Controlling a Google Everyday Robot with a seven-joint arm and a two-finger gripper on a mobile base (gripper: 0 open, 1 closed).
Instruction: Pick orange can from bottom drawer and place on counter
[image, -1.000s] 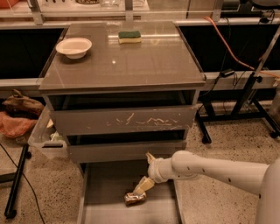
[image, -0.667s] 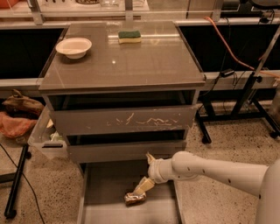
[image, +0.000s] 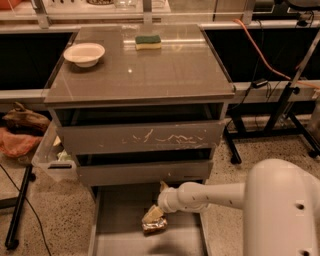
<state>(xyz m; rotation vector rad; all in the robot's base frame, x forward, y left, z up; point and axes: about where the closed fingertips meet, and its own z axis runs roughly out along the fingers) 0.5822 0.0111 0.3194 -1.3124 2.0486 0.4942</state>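
The orange can (image: 155, 226), shiny and crinkled, lies on the flat floor of the open bottom drawer (image: 120, 225), near its middle. My gripper (image: 153, 215) reaches down into the drawer from the right, right over the can but not touching it. The white arm runs from the lower right to a wrist under the middle drawer. The counter (image: 165, 70) is the glossy grey-brown top slab of the cabinet, well above the gripper.
A white bowl (image: 84, 53) and a green-and-yellow sponge (image: 148, 42) sit on the counter's far side. The scratched-front drawer (image: 140, 137) and the middle drawer (image: 142, 172) stick out above the bottom drawer. A plastic bin (image: 52, 157) stands left of the cabinet; stands and cables are at right.
The arm has shifted left and lower, bringing the gripper closer to the can. The can lies in the same spot.
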